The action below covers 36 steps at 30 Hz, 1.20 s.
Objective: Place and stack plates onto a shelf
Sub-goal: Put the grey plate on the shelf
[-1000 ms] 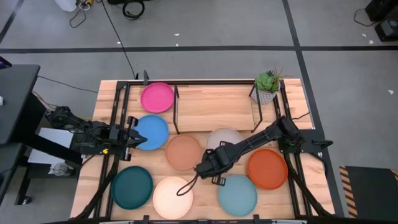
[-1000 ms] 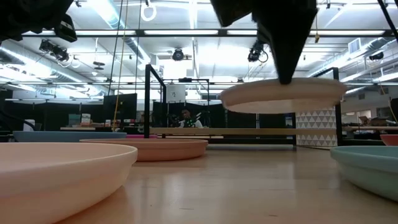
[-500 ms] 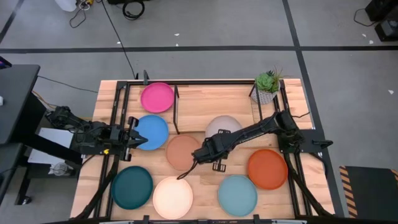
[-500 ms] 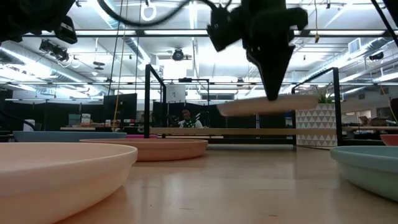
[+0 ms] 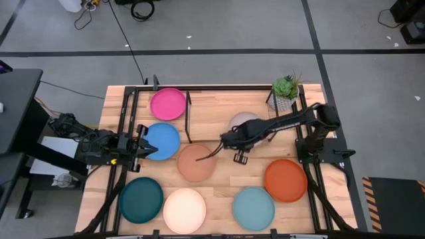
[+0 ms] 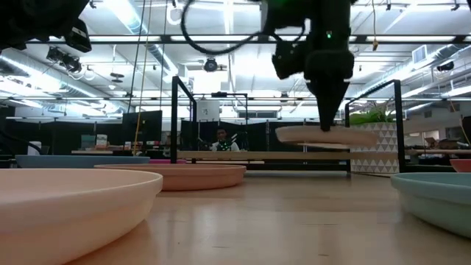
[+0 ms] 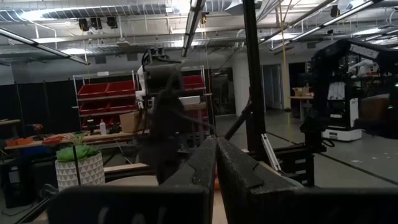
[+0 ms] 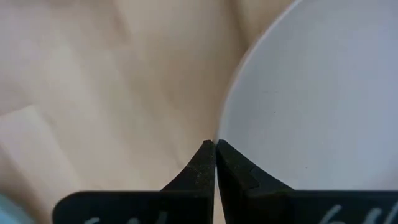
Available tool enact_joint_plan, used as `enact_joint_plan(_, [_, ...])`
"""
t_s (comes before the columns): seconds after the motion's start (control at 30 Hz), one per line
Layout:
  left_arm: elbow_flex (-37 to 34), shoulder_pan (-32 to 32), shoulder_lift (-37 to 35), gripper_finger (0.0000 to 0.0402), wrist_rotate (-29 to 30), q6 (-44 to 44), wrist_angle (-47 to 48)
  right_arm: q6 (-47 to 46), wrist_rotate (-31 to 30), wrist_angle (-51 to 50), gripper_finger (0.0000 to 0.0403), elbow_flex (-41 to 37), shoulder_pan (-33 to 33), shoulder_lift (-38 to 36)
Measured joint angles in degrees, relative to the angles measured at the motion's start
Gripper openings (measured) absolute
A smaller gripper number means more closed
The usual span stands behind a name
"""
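Over shelf [image 5: 219, 109]: right gripper [image 5: 229, 137] pinching grey plate [image 5: 244, 121] by rim, lifted. Left gripper [image 5: 141, 147] closed, empty, above blue plate's edge. No readable writing anywhere.

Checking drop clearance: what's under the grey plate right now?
The grey plate, held by the right gripper, hangs over the shelf; bare board shows around it, directly beneath is hidden.

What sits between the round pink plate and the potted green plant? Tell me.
High view: the light-wood shelf board, bare, crossed by a black upright; the right tool's grey plate hangs nearer.
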<state>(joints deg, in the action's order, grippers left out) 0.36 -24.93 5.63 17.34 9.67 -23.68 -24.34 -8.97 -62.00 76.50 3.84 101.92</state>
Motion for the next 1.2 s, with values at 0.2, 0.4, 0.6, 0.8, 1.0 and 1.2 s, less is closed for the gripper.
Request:
enact_joint_plan(0.2, [0.0,0.0,0.0,0.0023,0.0,0.02,0.0,3.61,0.04,0.65,0.0012,-2.88,-4.55,-0.91])
enact_joint_plan(0.4, [0.0,-0.01,-0.01,0.0023,0.0,0.05,-0.01,7.57,0.04,2.18,0.0012,-2.9,-8.07,-0.88])
enact_joint_plan(0.6, [0.0,0.0,-0.02,0.0023,-0.01,0.07,0.0,9.71,0.05,3.15,0.0013,-2.9,-10.2,-0.88])
enact_joint_plan(0.8, [0.0,0.0,0.0,0.0023,0.0,0.09,0.0,9.97,1.19,3.46,0.0013,-2.9,-11.11,-0.84])
enact_joint_plan(1.0, [0.0,-0.02,0.0,0.0023,0.0,0.09,0.0,9.5,1.59,3.47,0.0016,-2.9,-11.04,-0.82])
enact_joint_plan(1.2, [0.0,0.0,-0.02,0.0023,0.0,0.09,0.0,9.15,3.06,3.45,0.0023,-2.9,-10.93,-0.82])
